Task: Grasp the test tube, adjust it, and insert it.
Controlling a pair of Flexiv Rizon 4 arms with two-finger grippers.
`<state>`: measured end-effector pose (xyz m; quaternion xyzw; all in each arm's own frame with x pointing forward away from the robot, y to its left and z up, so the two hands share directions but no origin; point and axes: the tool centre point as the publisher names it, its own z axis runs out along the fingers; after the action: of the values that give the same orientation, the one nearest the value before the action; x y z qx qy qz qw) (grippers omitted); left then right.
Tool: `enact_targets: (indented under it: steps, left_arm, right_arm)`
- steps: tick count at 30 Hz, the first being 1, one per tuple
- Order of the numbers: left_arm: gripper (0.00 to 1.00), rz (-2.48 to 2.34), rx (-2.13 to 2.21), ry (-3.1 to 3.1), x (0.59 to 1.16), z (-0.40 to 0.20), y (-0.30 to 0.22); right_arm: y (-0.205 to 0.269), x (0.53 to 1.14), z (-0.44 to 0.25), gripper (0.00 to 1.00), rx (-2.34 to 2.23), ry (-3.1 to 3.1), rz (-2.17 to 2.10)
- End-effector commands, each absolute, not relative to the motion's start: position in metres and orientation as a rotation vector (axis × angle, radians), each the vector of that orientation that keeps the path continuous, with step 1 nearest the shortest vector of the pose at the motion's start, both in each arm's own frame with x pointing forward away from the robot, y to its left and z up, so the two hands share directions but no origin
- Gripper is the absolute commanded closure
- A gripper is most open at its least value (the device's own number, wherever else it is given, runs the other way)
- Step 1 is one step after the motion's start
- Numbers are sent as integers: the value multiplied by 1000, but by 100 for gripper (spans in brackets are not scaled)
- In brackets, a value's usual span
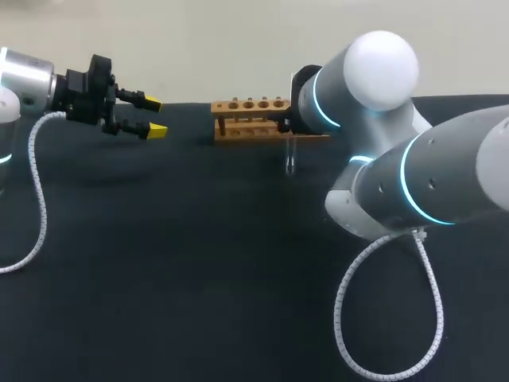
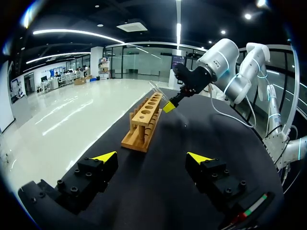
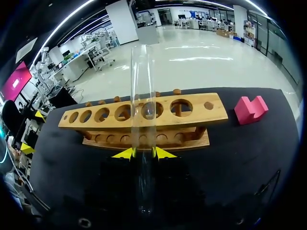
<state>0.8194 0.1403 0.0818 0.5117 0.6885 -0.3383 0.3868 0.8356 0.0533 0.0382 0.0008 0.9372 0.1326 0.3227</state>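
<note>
Now I am clamping the right gripper (image 3: 143, 153) on the test tube (image 3: 143, 96) facing the rack (image 3: 192, 112), probably for aligning. The left gripper (image 1: 154, 117) is hovering aside, its 2 fingers apart.

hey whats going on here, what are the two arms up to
The right gripper is shut on a clear test tube and holds it close by the wooden rack; the tube is not in any of the rack's holes yet. The left gripper hangs open and empty off to the rack's other side, above the black table. A pink block lies on the table near one end of the rack.
</note>
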Motion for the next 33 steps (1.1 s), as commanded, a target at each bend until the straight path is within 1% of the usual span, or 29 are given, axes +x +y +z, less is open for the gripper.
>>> enact_targets:
  steps: [1, 12, 33]
  left_arm:
    - [0, -855, 1299, 1748, 817, 81, 141]
    - [0, -855, 1299, 1748, 817, 81, 141]
    - [0, -855, 1299, 1748, 817, 81, 141]
  right_arm:
    - [52, 838, 37, 100, 6, 2468, 347]
    - [49, 828, 40, 100, 32, 2469, 339]
    - [40, 809, 85, 100, 161, 2326, 264]
